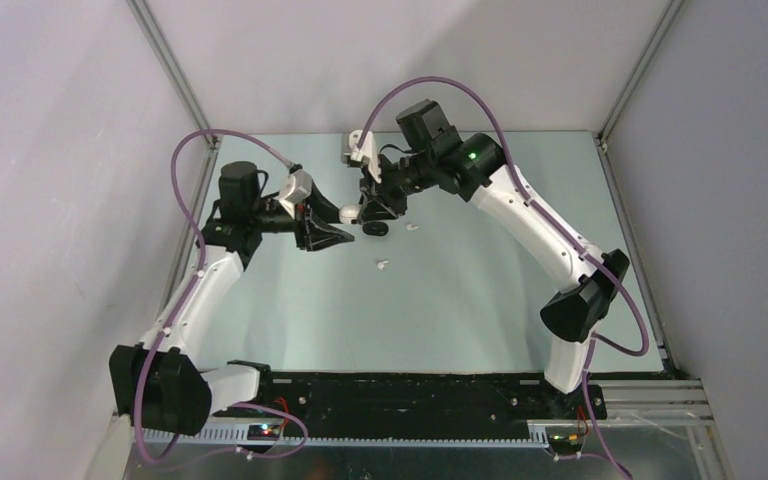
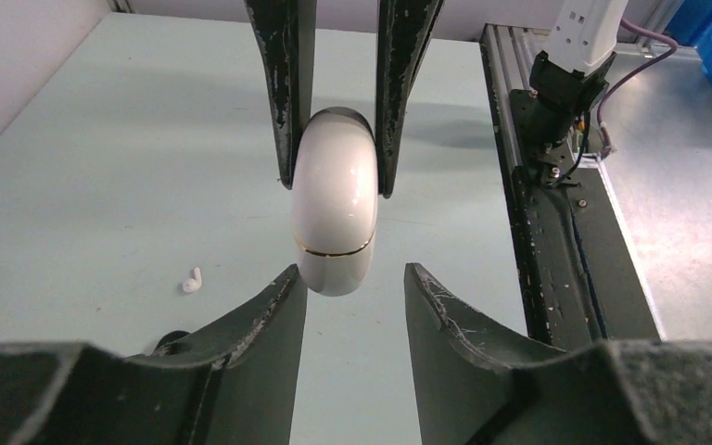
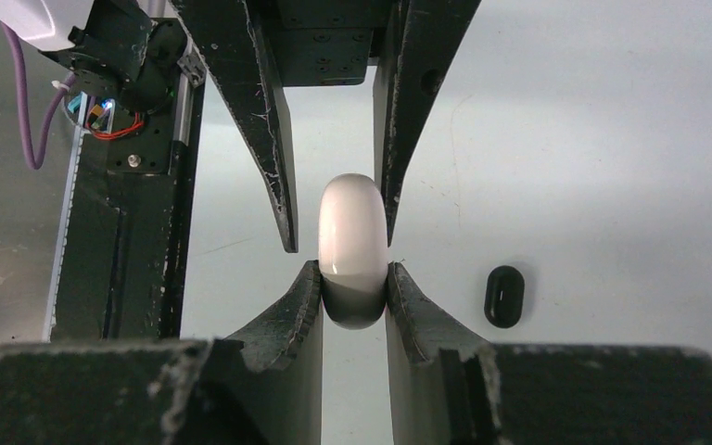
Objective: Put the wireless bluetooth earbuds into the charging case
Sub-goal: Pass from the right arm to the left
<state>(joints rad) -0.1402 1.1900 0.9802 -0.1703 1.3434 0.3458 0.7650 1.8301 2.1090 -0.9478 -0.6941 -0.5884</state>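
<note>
The white charging case [image 3: 352,243] hangs above the table with my right gripper [image 3: 353,273] shut on its near end. From the opposite side, my left gripper [image 2: 354,278] stands open around the case's [image 2: 334,213] other end. Its left finger touches the case and its right finger stands apart from it. In the top view both grippers meet at the case [image 1: 349,212] at the table's far middle. Two small white earbuds [image 1: 411,226] [image 1: 381,265] lie on the table below and to the right. One earbud [image 2: 191,279] shows in the left wrist view.
A black oval object [image 3: 504,296] lies on the table beside the right gripper and shows under it in the top view [image 1: 379,229]. The black base rail [image 2: 538,232] runs along the table's near edge. Grey walls enclose the table on three sides.
</note>
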